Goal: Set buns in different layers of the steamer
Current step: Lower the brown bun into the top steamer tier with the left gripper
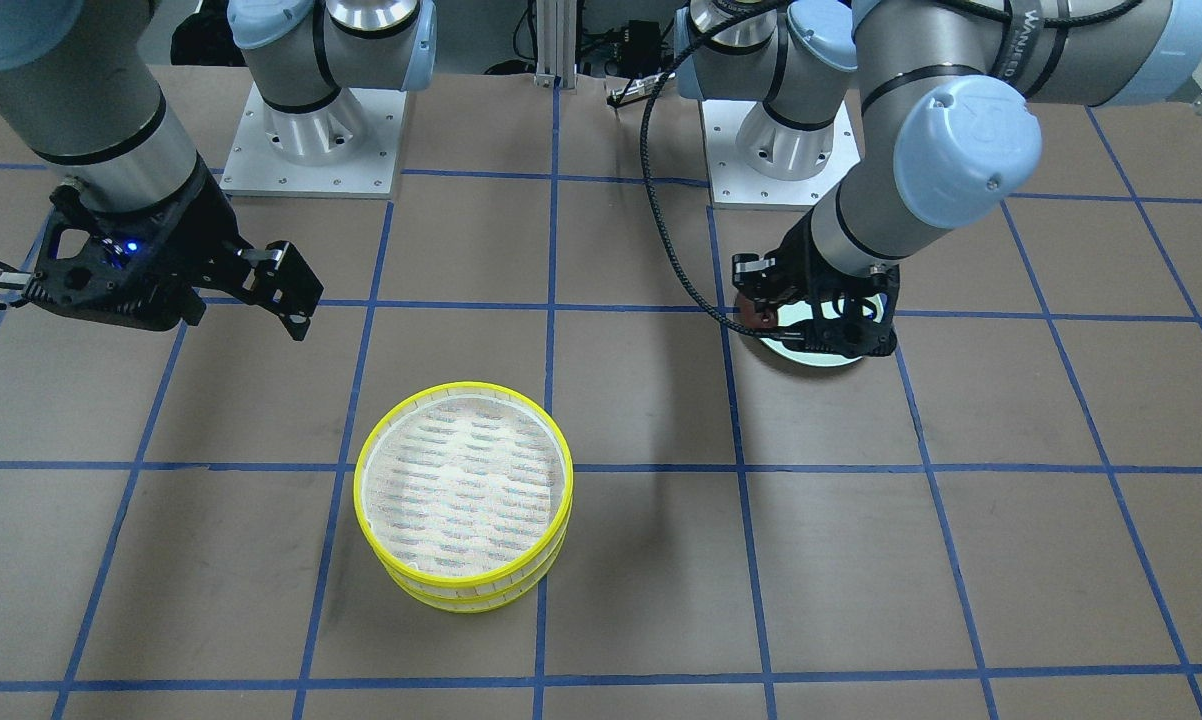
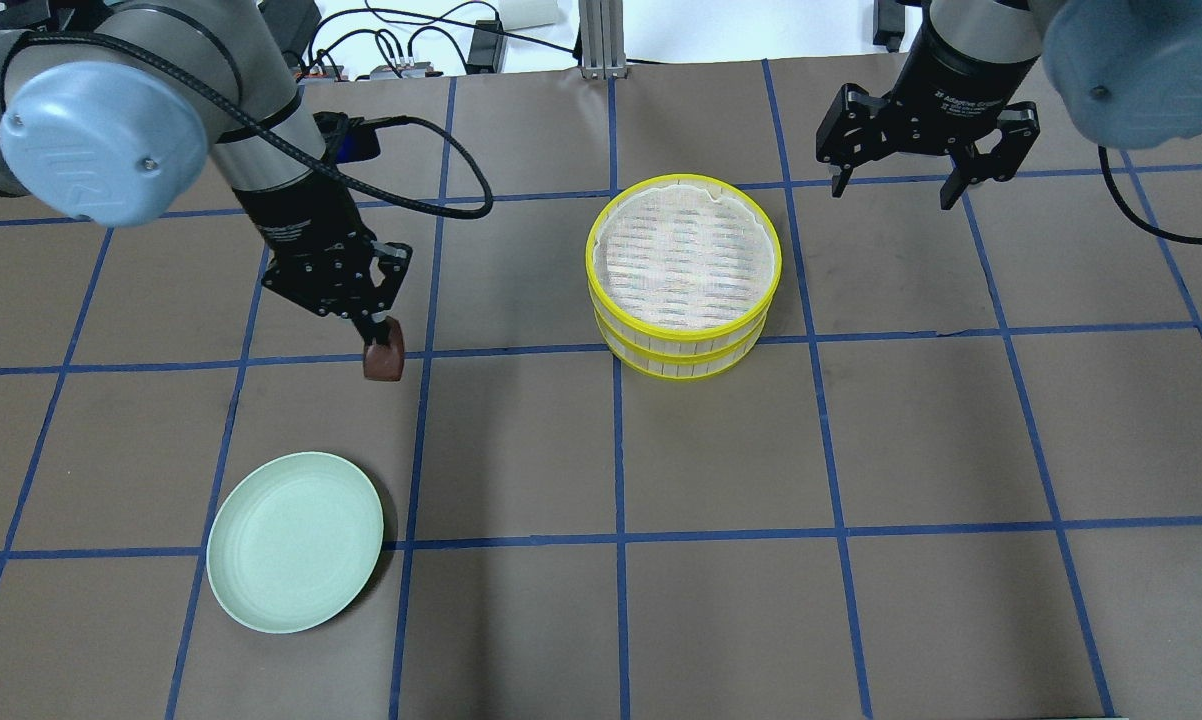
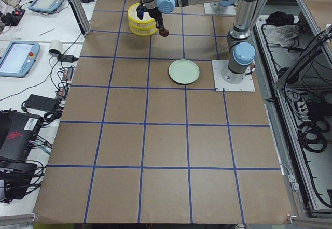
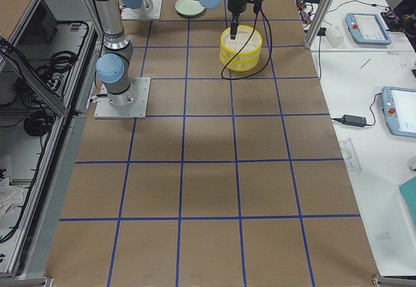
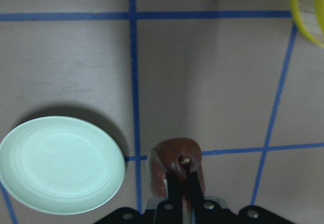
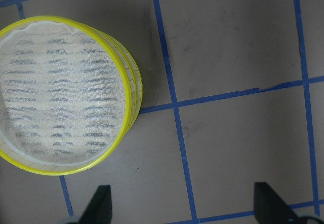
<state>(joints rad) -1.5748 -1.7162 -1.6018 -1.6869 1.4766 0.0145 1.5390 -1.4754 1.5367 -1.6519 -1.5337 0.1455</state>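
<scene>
Overhead exterior view gives you the step. The left pincer [image 2: 379, 335] is clamped on the dark reddish-brown rectangular bun [image 2: 384, 362]. It holds the bun clear of the brown counter [image 2: 861, 450], between the pale green round plate [image 2: 294, 540] and the yellow-rimmed round steamer [image 2: 683, 334]. You're mid-carry, I judge. The steamer's two trays sit stacked, the upper tray [image 2: 683, 250] bare. The right pincer [image 2: 896, 192] hangs spread and empty near the steamer. Your next move: cross the rim, lower, release. The cream bun shows nowhere.

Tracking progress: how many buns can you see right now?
1. The brown bun is clamped in the left gripper above the table. Another may hide inside the steamer.
</scene>
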